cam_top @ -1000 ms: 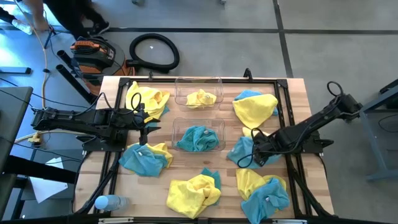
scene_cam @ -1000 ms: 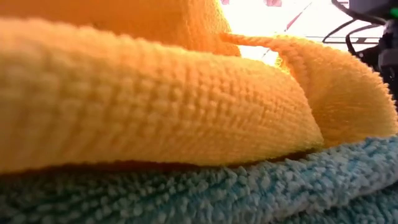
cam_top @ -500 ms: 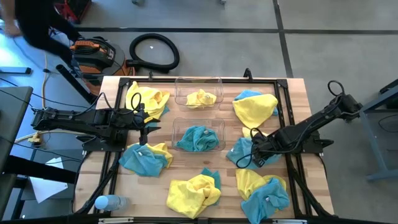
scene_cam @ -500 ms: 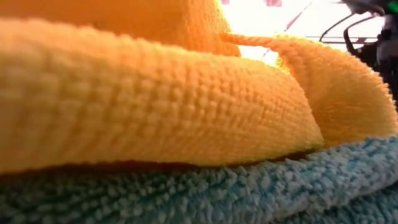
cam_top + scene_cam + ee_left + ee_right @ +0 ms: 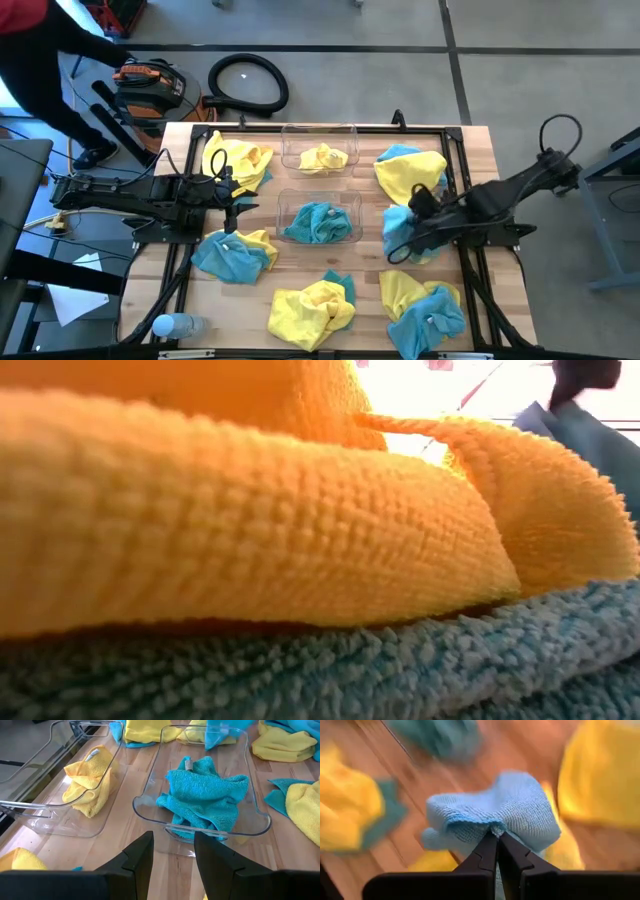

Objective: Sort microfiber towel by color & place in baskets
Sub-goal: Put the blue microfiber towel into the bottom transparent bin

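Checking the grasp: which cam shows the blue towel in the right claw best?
Right wrist view: the right claw is shut on a pinched fold of the blue towel, close up. The high view shows the towel small, partly under the arm. The low view catches only a blue corner. The left wrist view shows a blurred bit, far off.

Bare wood (image 5: 372,208) lies between right tool (image 5: 410,236) and blue-towel basket (image 5: 318,219).

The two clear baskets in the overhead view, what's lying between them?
Nothing: only a bare strip of wooden table separates the basket with the yellow towel from the basket with the blue towel. The high view shows this, and the left wrist view agrees.
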Available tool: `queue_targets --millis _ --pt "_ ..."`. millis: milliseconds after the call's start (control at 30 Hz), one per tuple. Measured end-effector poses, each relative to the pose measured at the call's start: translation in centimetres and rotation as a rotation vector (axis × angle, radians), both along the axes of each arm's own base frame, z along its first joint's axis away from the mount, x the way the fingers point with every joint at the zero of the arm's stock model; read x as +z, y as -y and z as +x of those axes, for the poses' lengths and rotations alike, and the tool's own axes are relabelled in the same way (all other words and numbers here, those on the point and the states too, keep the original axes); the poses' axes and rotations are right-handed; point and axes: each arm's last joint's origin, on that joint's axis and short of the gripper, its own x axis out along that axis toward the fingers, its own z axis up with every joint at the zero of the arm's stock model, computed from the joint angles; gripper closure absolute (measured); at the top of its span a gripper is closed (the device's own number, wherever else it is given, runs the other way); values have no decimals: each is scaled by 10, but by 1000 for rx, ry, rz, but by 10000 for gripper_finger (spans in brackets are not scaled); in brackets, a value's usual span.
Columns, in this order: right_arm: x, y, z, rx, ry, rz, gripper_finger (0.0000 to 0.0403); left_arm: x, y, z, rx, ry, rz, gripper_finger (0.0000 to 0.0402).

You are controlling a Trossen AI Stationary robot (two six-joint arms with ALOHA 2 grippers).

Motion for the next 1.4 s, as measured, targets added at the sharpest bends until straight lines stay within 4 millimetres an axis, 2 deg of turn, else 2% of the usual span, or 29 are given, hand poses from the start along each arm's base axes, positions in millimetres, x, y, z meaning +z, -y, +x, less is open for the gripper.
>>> queue_targets --millis 133,267,567,733,900,1033,1233,1400 --pt "40 0 3 19 165 -104 402 0 0 0 0 1 -1 271" --pt "71 1 13 53 244 -210 402 0 0 0 0 2 -1 271" --pt "125 3 62 129 310 -371 402 1 0 0 0 8 -1 271" --pt "141 3 83 162 309 -431 403 1 0 0 0 8 -1 271" --pt "141 5 106 166 301 -458 403 1 0 0 1 8 -1 271" --pt "128 10 126 197 259 -423 403 1 0 0 0 8 -1 271" --pt "96 16 154 202 104 -367 403 1 0 0 1 8 -2 271" --pt "57 20 180 193 -75 -318 403 0 0 0 1 7 -1 271"
